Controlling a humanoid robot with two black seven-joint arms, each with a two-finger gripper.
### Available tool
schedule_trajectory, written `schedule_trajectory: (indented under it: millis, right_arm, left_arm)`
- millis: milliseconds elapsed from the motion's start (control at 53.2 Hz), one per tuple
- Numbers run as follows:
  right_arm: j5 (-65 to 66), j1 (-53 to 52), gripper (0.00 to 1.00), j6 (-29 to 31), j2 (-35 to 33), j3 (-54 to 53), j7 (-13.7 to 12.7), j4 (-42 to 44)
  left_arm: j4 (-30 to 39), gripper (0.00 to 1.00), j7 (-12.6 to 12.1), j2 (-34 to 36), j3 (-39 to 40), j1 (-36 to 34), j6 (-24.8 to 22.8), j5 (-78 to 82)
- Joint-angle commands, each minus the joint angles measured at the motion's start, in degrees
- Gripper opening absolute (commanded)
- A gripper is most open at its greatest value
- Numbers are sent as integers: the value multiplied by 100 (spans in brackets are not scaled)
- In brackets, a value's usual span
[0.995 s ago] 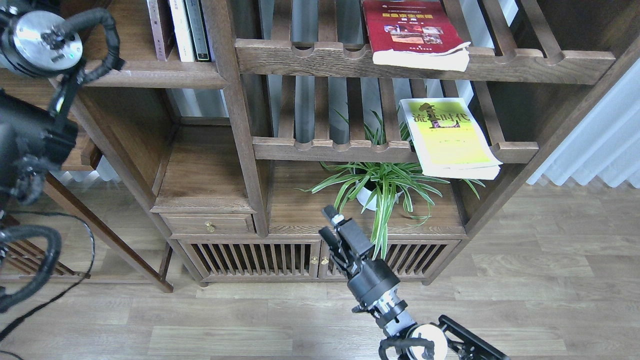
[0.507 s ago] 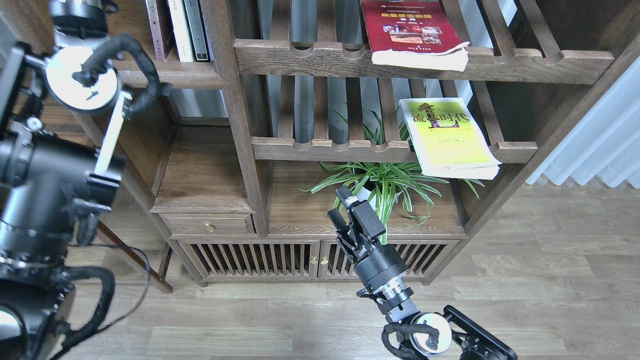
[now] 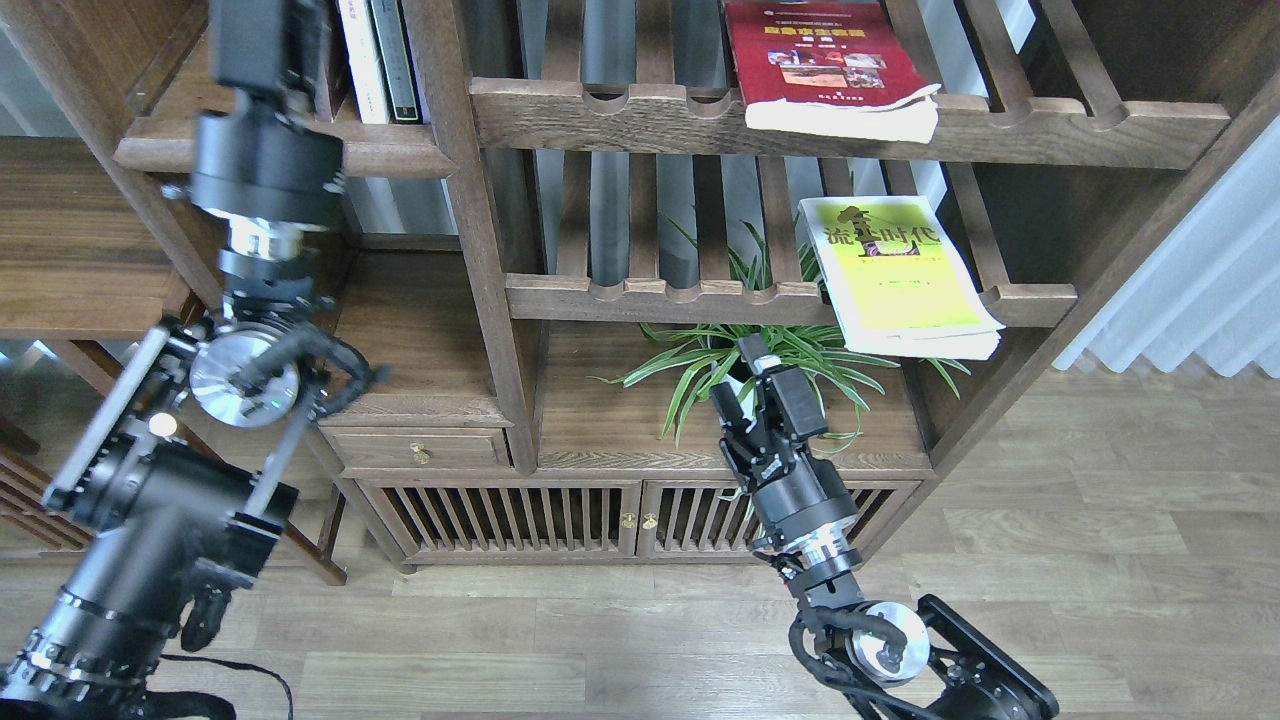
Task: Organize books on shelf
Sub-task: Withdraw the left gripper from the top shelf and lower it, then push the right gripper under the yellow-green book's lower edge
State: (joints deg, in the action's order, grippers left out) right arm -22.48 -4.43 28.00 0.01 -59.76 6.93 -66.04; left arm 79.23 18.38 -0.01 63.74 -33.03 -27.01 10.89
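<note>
**Two books lying on slatted racks, both arms raised before the bookcase**

On the left, the left arm is coming down in front of the solid dark shelf [image 3: 390, 150] at the top left of the bookcase. The left gripper [image 3: 262, 40] is sitting at the upper edge of the view, dark and partly cut off, so I cannot tell whether its jaws are apart or together. Just to its right, a few upright books [image 3: 380, 60] are standing on that shelf, spines showing; the gripper's body is covering the leftmost part of the row.

Moving right, the right gripper [image 3: 758, 385] is rising in front of a potted plant [image 3: 760, 365] with striped leaves, on the low board above the slatted doors. Its jaws are standing slightly apart and holding nothing.

Up and to the right of those jaws, well apart from them, the yellow-green book [image 3: 895, 270] is lying flat on the lower slatted rack, its near corner overhanging the notched rail. Above it, the red book [image 3: 825, 65] is lying flat on the upper slatted rack, its page edge jutting past the front rail.
</note>
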Motion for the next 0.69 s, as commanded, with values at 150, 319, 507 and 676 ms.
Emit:
schedule_trajectory:
  millis: [150, 319, 507, 676]
  right_arm:
    - [-125, 3, 98, 0, -1, -527, 1, 442]
    - [-222, -41, 98, 0, -1, -739, 1, 829]
    - [-266, -295, 98, 0, -1, -1072, -7, 1242]
    - [-310, -480, 98, -242, -1, -1372, -113, 1401]
  left_arm:
    - [-13, 100, -89, 1, -687, 1017, -99, 1]
    - [-22, 100, -115, 1, -810, 1395, -99, 1]
    - [-22, 100, -176, 1, -854, 1729, -99, 10]
    - [-31, 100, -633, 1, -828, 2125, -99, 10]
